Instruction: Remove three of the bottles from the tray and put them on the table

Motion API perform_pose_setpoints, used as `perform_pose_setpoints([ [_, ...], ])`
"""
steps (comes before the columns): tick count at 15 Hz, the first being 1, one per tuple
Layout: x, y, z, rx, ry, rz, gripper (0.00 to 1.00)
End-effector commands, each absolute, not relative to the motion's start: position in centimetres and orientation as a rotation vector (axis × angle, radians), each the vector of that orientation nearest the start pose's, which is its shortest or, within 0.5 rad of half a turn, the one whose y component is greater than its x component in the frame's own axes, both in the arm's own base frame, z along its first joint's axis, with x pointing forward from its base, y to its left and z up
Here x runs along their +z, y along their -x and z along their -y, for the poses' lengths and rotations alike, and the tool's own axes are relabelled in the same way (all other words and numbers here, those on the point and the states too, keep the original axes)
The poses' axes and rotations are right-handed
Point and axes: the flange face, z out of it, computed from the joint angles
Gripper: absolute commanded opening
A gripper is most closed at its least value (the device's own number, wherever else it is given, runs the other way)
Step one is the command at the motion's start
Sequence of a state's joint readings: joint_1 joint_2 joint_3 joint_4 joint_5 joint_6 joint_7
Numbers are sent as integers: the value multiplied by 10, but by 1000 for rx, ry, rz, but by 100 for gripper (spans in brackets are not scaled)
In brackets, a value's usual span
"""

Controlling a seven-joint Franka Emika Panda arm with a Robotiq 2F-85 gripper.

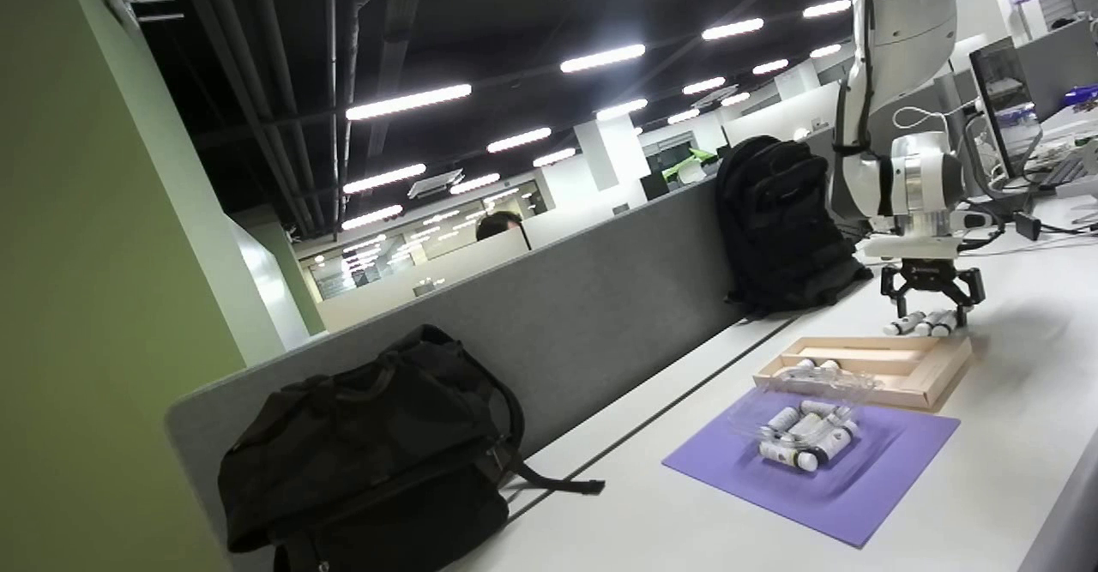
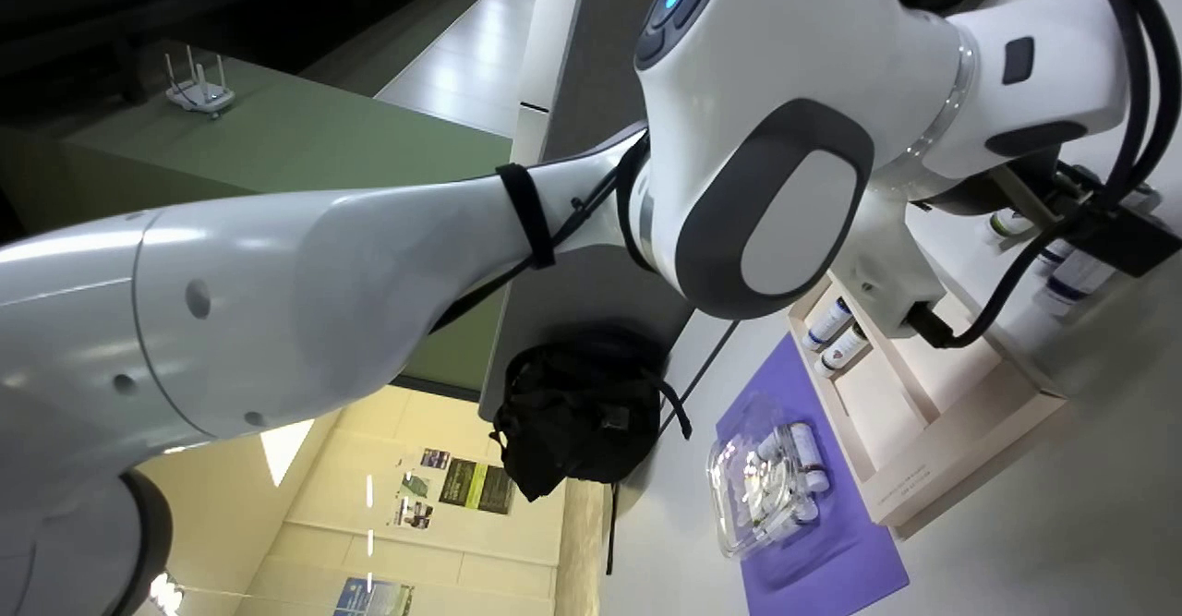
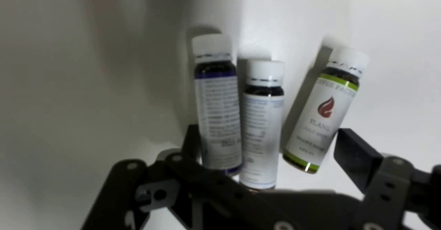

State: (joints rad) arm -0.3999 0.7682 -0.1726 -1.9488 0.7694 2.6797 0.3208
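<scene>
Three small white-capped bottles lie on the pale table (image 1: 1004, 435) beside the wooden tray (image 1: 944, 375). In the wrist view they are a purple-banded bottle (image 3: 218, 116), a pale blue-lined bottle (image 3: 262, 137) and a tilted green-banded bottle (image 3: 320, 119). The first two lie side by side. My gripper (image 1: 931, 308) is open over them. In the wrist view its fingers (image 3: 270, 149) stand on either side of the group, close to the outer bottles; contact cannot be told. In an exterior view two bottles (image 2: 836, 339) lie in one compartment of the tray. The arm hides the gripper there.
A purple mat (image 1: 901, 478) adjoins the tray. On it is a clear plastic container (image 2: 729, 542) with several bottles (image 1: 806, 435) in and around it. Black backpacks (image 1: 369, 460) (image 1: 781, 229) lean at the grey divider (image 1: 618, 298). A monitor (image 1: 1004, 109) and cables stand behind the arm.
</scene>
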Motion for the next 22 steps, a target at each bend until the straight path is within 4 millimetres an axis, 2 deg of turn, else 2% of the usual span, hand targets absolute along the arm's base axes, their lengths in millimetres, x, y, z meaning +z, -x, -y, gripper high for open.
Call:
perform_pose_setpoints([
  [1, 83, -491, 341, -20, 2073, -2064, 100],
  [8, 88, -493, 339, -25, 2076, -2064, 100],
  [11, 117, -496, 340, -109, 2060, -2031, 100],
  [14, 161, -499, 336, -182, 2050, -1986, 100],
  [19, 225, -497, 316, -196, 2095, -1887, 100],
  [20, 232, -495, 311, -177, 2112, -1868, 100],
  [21, 213, -508, 322, -208, 2096, -1890, 100],
  [22, 222, -506, 317, -200, 2106, -1873, 100],
])
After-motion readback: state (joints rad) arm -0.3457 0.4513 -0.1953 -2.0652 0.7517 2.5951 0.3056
